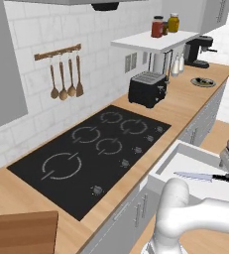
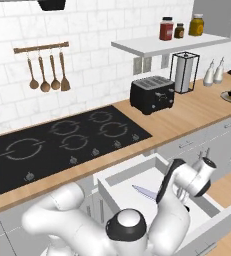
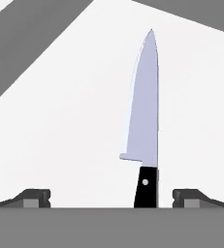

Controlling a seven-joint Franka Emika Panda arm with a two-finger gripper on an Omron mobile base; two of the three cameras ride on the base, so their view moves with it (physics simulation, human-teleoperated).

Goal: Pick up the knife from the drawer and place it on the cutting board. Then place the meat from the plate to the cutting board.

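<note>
The cutting board (image 1: pixel 19 232) lies at the near left corner of the worktop (image 1: pixel 195 101), left of the cooktop (image 1: pixel 93 149). The plate (image 1: pixel 203 82) sits toward the far right end of the worktop, with the meat (image 1: pixel 203 80) on it as a small dark patch, too small to resolve.

The drawer (image 1: pixel 173 161) stands pulled out below the worktop's front edge, right of the cooktop. The knife (image 1: pixel 201 175) lies flat on the drawer floor, its blade tip pointing left in the left base view and its black handle toward the right.

The gripper (image 3: pixel 111 197) hangs directly above the handle end, fingers spread wide and holding nothing. In the hand view the left fingertip (image 3: pixel 33 197) and the right fingertip stand on either side of the handle, so the knife's long axis runs straight away from the fingers and across their closing line. The handle sits nearer the right fingertip. A straight descent should bracket the handle.
</note>
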